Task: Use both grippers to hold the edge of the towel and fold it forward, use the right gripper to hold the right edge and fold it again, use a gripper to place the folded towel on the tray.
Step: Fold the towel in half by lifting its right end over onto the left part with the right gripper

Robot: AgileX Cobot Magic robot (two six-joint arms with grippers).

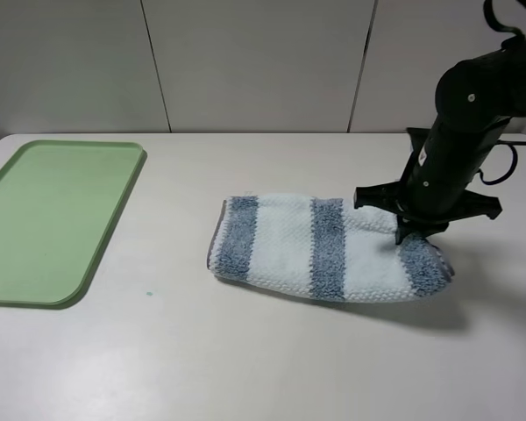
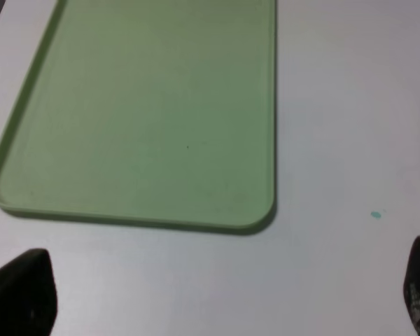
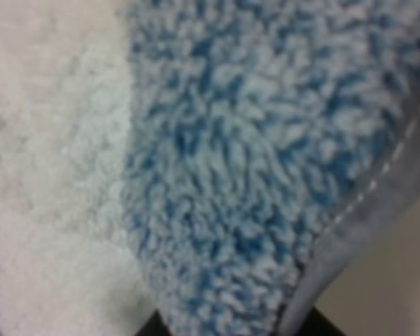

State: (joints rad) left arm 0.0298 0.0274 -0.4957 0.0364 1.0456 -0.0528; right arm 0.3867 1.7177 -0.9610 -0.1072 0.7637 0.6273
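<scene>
The bench [image 1: 245, 360] is holding the tray [image 1: 53, 219] by its left edge. The towel [image 1: 289, 250], folded once, is lying toward the bench edge on the right. The right tool [image 1: 410, 233] is pinching the towel's right edge [image 3: 364, 231] and holding it up off the table. The left tool [image 2: 220, 301] is hanging with its tips wide apart. The second fold is starting, so that edge needs folding leftward.

soft, even light from above fills the high view; the towel [image 1: 320, 250] throws a blurred grey shadow on the table [image 1: 245, 368] along its near side and to its right, and the black arm [image 1: 460, 140] above it shows only faint sheen. the right wrist view is so near the towel that pile and hem [image 3: 364, 231] smear. the left wrist view is cooler, the tray [image 2: 154, 126] slightly soft.
</scene>
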